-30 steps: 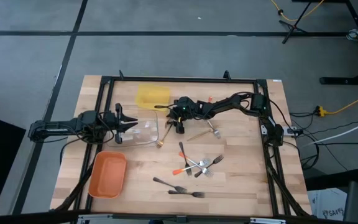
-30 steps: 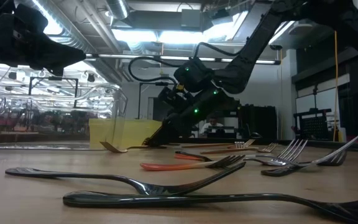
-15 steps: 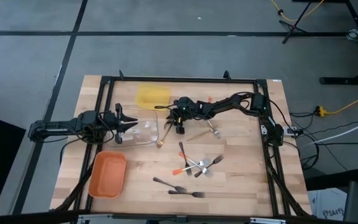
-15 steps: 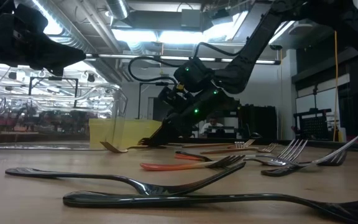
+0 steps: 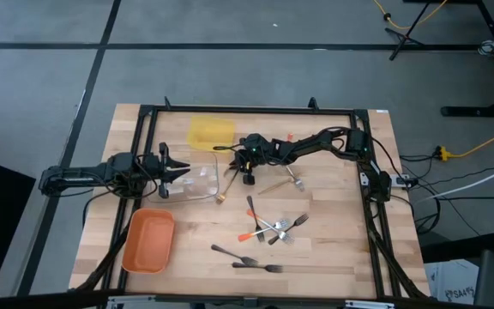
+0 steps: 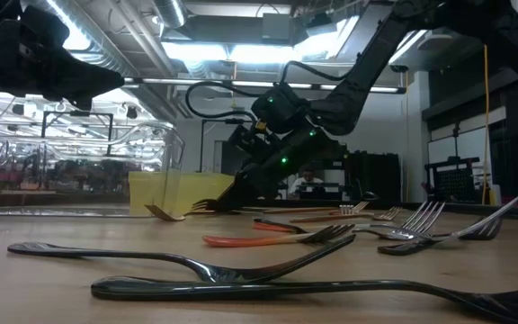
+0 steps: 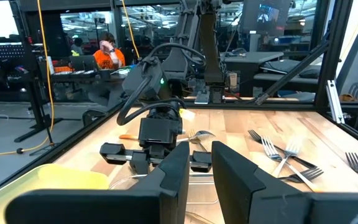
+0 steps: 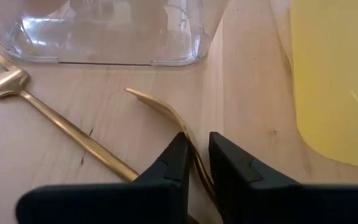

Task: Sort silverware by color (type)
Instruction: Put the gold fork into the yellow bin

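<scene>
The right gripper (image 8: 194, 163) pinches a gold fork (image 8: 163, 112) between the empty clear tray (image 5: 197, 182) and yellow tray (image 5: 210, 133); remaining silverware (image 5: 268, 227) lies scattered on the surface (image 5: 333, 249). The left gripper (image 5: 178, 171) is pressed nearly together.

Robotics laboratory or workshop. Indicators: exposed ceiling ducts (image 6: 106, 36) and strip lights (image 6: 241, 52) at 12 o'clock in the low view, equipment racks (image 6: 461, 184) at 3 o'clock, a seated person (image 7: 107, 53) at benches, grey floor (image 5: 41, 77).
</scene>
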Controlling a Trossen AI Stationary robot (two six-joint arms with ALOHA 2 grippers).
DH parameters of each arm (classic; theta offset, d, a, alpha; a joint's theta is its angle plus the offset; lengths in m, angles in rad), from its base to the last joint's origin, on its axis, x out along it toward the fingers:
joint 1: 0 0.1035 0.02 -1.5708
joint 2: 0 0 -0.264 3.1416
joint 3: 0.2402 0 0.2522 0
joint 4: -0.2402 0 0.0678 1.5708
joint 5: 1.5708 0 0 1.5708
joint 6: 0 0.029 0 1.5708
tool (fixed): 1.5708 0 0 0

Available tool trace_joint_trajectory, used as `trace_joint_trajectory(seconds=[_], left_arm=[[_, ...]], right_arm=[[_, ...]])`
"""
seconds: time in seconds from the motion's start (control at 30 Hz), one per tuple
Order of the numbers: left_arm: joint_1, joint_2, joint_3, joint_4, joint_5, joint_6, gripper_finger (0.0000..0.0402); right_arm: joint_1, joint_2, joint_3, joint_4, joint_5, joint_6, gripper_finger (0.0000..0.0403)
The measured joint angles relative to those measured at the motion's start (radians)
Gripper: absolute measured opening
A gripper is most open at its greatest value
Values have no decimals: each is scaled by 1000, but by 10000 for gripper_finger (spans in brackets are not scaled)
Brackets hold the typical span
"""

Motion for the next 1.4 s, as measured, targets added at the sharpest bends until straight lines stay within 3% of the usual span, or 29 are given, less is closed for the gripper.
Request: trace_joint_trajectory(seconds=[0.33, 0.77, 1.17, 1.4], left_arm=[[0, 0, 0, 0, 0, -2, 63], [0, 0, 0, 0, 0, -1, 63], [0, 0, 0, 0, 0, 1, 63], [0, 0, 0, 0, 0, 1, 63]], right_arm=[[-2, -8, -1, -7, 9, -2, 3], [-2, -27, -2, -34, 17, -3, 2], [-3, -149, -3, -203, 95, -7, 1], [-3, -212, -1, -213, 121, -7, 1]])
